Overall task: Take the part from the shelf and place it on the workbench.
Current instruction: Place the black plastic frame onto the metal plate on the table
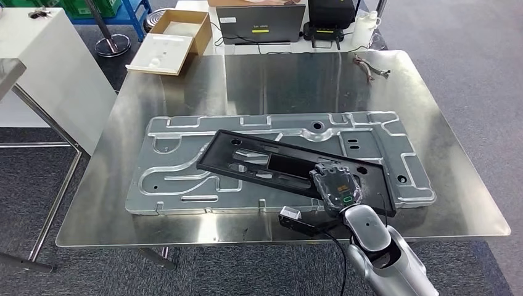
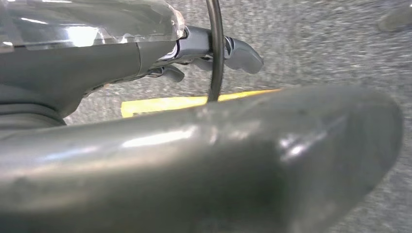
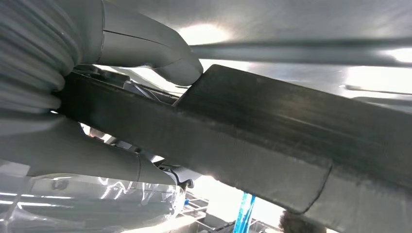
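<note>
A matt black plastic part [image 1: 290, 166] lies across a dull stamped metal panel [image 1: 185, 172] on a glossy steel workbench [image 1: 432, 105].

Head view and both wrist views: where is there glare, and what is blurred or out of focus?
Head view: sharp, with soft ceiling-light glare on the steel workbench. Left wrist view: a big grey blurred shape in front, the carpet behind grainy. Right wrist view: the black part, held by the right hand, is close and soft, with bright overexposed patches behind it.

Grey carpet [image 1: 487, 92] covered the floor around a shiny steel bench [image 1: 185, 92]. A white cabinet [image 1: 43, 68] stood upper left, a laptop [image 1: 262, 23] top centre.
</note>
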Robot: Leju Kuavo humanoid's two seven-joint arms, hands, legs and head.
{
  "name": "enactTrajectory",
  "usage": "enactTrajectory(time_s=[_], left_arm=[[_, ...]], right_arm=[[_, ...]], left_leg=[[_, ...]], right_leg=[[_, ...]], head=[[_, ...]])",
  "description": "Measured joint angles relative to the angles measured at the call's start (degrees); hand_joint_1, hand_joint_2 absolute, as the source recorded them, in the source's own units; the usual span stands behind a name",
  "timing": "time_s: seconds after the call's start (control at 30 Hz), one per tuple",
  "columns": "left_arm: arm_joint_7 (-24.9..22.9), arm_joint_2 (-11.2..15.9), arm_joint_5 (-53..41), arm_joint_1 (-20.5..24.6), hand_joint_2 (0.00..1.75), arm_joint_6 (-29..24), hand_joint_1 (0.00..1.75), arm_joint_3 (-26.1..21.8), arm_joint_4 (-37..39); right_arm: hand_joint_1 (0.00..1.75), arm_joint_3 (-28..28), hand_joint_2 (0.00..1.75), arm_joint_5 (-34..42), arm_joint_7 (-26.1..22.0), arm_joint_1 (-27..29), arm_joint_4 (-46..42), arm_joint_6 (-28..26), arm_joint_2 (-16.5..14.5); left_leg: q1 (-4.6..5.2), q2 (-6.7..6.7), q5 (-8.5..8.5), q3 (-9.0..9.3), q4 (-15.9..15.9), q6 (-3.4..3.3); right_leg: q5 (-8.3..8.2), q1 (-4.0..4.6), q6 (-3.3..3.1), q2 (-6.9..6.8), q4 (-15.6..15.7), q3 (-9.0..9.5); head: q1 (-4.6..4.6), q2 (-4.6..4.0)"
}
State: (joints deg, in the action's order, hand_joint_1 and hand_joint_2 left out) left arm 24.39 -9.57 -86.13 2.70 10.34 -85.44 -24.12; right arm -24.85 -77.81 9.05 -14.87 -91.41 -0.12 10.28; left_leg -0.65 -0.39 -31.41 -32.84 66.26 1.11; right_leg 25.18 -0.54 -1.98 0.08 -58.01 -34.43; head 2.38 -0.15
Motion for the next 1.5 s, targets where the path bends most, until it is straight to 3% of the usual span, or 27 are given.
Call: enactTrajectory(time_s=[0.07,0.1,0.13,0.23,0.27,0.3,0.43,0.5,0.57,0.6,0.63,0.7,0.73,0.77,0.83,0.87,0.9,0.97,1.03,1.1,1.13,1.17,1.23,1.3,1.43,1.5], left_arm=[[0.00,0.05,0.07,-0.04,0.00,0.00,0.00,0.00,0.02],[0.00,0.08,0.11,-0.15,0.00,0.00,0.00,-0.01,0.02],[0.00,0.11,0.14,-0.24,0.00,0.00,0.00,-0.01,0.02],[0.00,0.18,0.19,-0.33,0.00,-0.05,0.00,-0.01,0.02],[0.00,0.21,0.21,-0.31,0.00,-0.10,0.00,-0.01,0.02],[0.01,0.24,0.23,-0.32,0.00,-0.18,0.00,-0.01,0.02],[-0.05,0.37,0.35,-0.34,0.00,-0.56,0.00,-0.02,0.02],[-0.11,0.38,0.39,-0.19,0.00,-0.78,0.00,-0.02,0.01],[-0.20,0.39,0.39,-0.04,0.00,-0.97,0.00,-0.02,-0.01],[-0.26,0.39,0.39,-0.02,0.00,-1.04,0.00,-0.02,-0.01],[-0.30,0.39,0.39,-0.05,0.00,-1.09,0.00,-0.02,-0.01],[-0.39,0.38,0.39,-0.11,0.00,-1.13,0.00,-0.02,0.00],[-0.42,0.38,0.40,-0.11,0.00,-1.11,0.00,-0.02,0.01],[-0.44,0.38,0.41,-0.09,0.44,-1.08,0.00,-0.02,0.01],[-0.48,0.39,0.50,-0.05,1.31,-0.92,0.00,-0.03,0.00],[-0.48,0.39,0.61,-0.05,1.75,-0.71,0.00,-0.03,-0.01],[-0.48,0.39,0.71,-0.05,1.75,-0.47,0.00,-0.04,-0.01],[-0.49,0.36,0.80,-0.06,0.87,-0.08,0.00,-0.04,0.01],[-0.51,0.33,0.79,-0.10,0.00,-0.08,0.00,-0.04,0.02],[-0.52,0.37,0.90,-0.23,0.00,-0.16,0.00,-0.05,0.02],[-0.52,0.38,0.98,-0.29,0.00,-0.14,0.00,-0.05,0.02],[-0.53,0.39,1.07,-0.33,0.00,-0.09,0.00,-0.06,0.02],[-0.53,0.40,1.24,-0.29,0.00,0.00,0.00,-0.07,0.02],[-0.53,0.41,1.38,-0.18,0.00,0.04,0.00,-0.07,0.02],[-0.52,0.40,1.46,-0.25,0.00,0.10,0.00,-0.09,0.02],[-0.52,0.39,1.50,-0.22,0.00,0.16,0.00,-0.11,0.02]], right_arm=[[1.75,0.00,1.75,0.13,-0.04,0.09,0.28,0.09,0.23],[1.75,0.00,1.75,0.15,-0.07,0.23,0.45,0.10,0.24],[1.75,0.00,1.75,0.15,-0.08,0.34,0.60,0.12,0.25],[1.75,0.00,1.75,0.25,-0.12,0.39,0.85,0.15,0.30],[1.75,0.00,1.75,0.33,-0.13,0.34,0.92,0.16,0.30],[1.75,0.00,1.75,0.41,-0.14,0.34,1.00,0.20,0.30],[1.75,0.09,1.75,0.66,-0.20,0.64,1.12,0.27,0.28],[1.75,0.31,1.75,0.73,-0.29,0.74,1.13,0.27,0.08],[1.75,0.60,1.75,0.80,-0.33,0.95,1.27,0.28,-0.31],[1.75,0.71,1.75,0.81,-0.34,1.11,1.38,0.29,-0.46],[1.75,0.78,1.75,0.81,-0.37,1.25,1.48,0.31,-0.52],[1.75,0.91,1.75,0.86,-0.45,1.34,1.57,0.37,-0.56],[1.31,0.99,1.75,0.96,-0.49,1.32,1.57,0.39,-0.58],[0.87,1.09,1.75,1.07,-0.51,1.28,1.57,0.41,-0.62],[0.00,1.39,1.75,1.36,-0.56,1.28,1.64,0.47,-0.69],[0.00,1.60,1.75,1.49,-0.57,1.30,1.71,0.49,-0.70],[0.00,1.85,1.75,1.64,-0.57,1.33,1.80,0.51,-0.70],[0.00,2.39,1.75,1.94,-0.61,1.35,2.02,0.52,-0.69],[0.00,2.94,1.75,2.12,-0.64,1.48,2.37,0.56,-0.64],[0.00,3.48,1.75,2.19,-0.68,1.68,2.77,0.56,-0.62],[0.00,3.72,1.75,2.20,-0.72,1.76,2.91,0.55,-0.62],[0.00,3.94,1.75,2.22,-0.75,1.78,3.02,0.55,-0.62],[0.00,4.28,1.75,2.26,-0.81,1.78,3.16,0.58,-0.63],[0.00,4.73,1.75,2.28,-0.85,1.75,3.29,0.61,-0.64],[0.00,5.55,1.75,2.30,-0.86,1.79,3.49,0.66,-0.65],[0.00,5.78,1.75,2.31,-0.86,1.87,3.57,0.69,-0.73]], left_leg=[[-0.02,0.01,-2.65,-4.39,6.50,0.25],[-0.02,0.01,-2.97,-5.80,7.77,0.31],[-0.02,0.01,-2.07,-6.35,7.15,0.24],[0.16,-0.01,5.39,-4.32,-2.37,-0.54],[0.30,0.00,6.81,-3.56,-5.03,-0.83],[0.45,0.00,7.59,-3.23,-6.51,-1.09],[0.31,0.04,7.84,-2.66,-7.77,-1.99],[0.07,0.11,7.82,-2.20,-8.30,-2.44],[0.04,0.13,7.52,-2.02,-8.32,-2.68],[0.03,0.12,7.35,-1.92,-8.27,-2.71],[0.01,0.09,7.16,-1.79,-8.18,-2.66],[-0.04,0.02,6.67,-1.41,-7.90,-2.39],[0.06,-0.01,6.38,-1.27,-7.68,-2.12],[0.16,-0.04,6.15,-1.18,-7.52,-1.83],[0.33,-0.06,5.92,-1.10,-7.43,-1.22],[0.27,-0.05,5.90,-1.03,-7.52,-0.92],[0.16,-0.02,5.74,-0.98,-7.47,-0.59],[-0.02,0.04,4.12,-1.70,-5.37,-0.02],[-0.09,0.07,0.66,-4.40,0.83,0.28],[-0.09,0.07,-1.84,-7.41,7.36,0.39],[-0.09,0.07,-1.71,-7.86,8.41,0.35],[-0.08,0.07,-0.61,-7.30,7.38,0.22],[-0.03,0.06,3.06,-3.63,0.27,-0.30],[0.18,0.06,4.94,-0.39,-6.03,-0.80],[0.26,0.09,5.24,0.57,-7.99,-1.73],[-0.07,0.24,5.71,0.75,-8.61,-2.31]], right_leg=[[0.72,0.07,-0.21,0.00,0.01,0.72],[1.11,0.11,-0.21,0.06,0.00,1.18],[1.55,0.15,-0.17,0.12,-0.01,1.74],[2.83,0.27,0.19,0.19,-0.14,3.52],[3.16,0.35,0.41,0.22,-0.26,3.71],[3.45,0.40,0.68,0.26,-0.36,3.73],[4.67,0.38,1.91,0.25,-1.16,3.35],[7.21,0.17,2.39,0.21,-5.90,0.94],[9.91,-0.10,2.77,0.19,-13.23,-3.41],[10.12,-0.26,2.92,0.17,-15.53,-5.05],[9.21,-0.41,3.03,0.14,-15.85,-5.73],[4.77,-0.68,3.07,-0.01,-10.36,-3.89],[2.94,-0.67,3.01,-0.09,-6.60,-2.32],[1.71,-0.61,2.85,-0.12,-3.61,-1.06],[1.44,-0.31,2.40,-0.04,-1.41,-0.19],[1.37,-0.28,2.07,0.04,-1.33,-0.19],[1.30,-0.33,1.72,0.06,-1.16,-0.09],[1.19,-0.48,0.98,0.02,-0.78,0.27],[1.23,-0.42,0.48,-0.10,-0.61,0.50],[1.31,-0.23,0.28,-0.11,-0.64,0.57],[1.34,-0.15,0.25,-0.07,-0.65,0.64],[1.38,-0.09,0.24,-0.02,-0.66,0.78],[1.54,0.00,0.36,0.05,-0.66,1.21],[1.76,0.22,0.78,0.06,-0.73,1.47],[1.80,0.28,2.00,0.09,-0.59,1.66],[3.74,0.26,2.56,0.06,-3.34,0.49]], head=[[0.00,0.00],[0.01,0.00],[0.01,0.00],[-0.01,0.00],[-0.01,0.00],[-0.01,0.00],[-0.02,0.00],[-0.02,0.00],[-0.02,0.00],[-0.02,0.00],[-0.02,0.00],[-0.02,0.00],[-0.02,0.00],[-0.01,0.00],[-0.01,0.00],[-0.01,0.00],[-0.01,0.00],[-0.01,0.00],[-0.01,0.00],[0.00,0.00],[0.00,0.00],[0.01,0.00],[0.00,0.00],[-0.01,0.00],[-0.02,0.00],[-0.02,0.00]])
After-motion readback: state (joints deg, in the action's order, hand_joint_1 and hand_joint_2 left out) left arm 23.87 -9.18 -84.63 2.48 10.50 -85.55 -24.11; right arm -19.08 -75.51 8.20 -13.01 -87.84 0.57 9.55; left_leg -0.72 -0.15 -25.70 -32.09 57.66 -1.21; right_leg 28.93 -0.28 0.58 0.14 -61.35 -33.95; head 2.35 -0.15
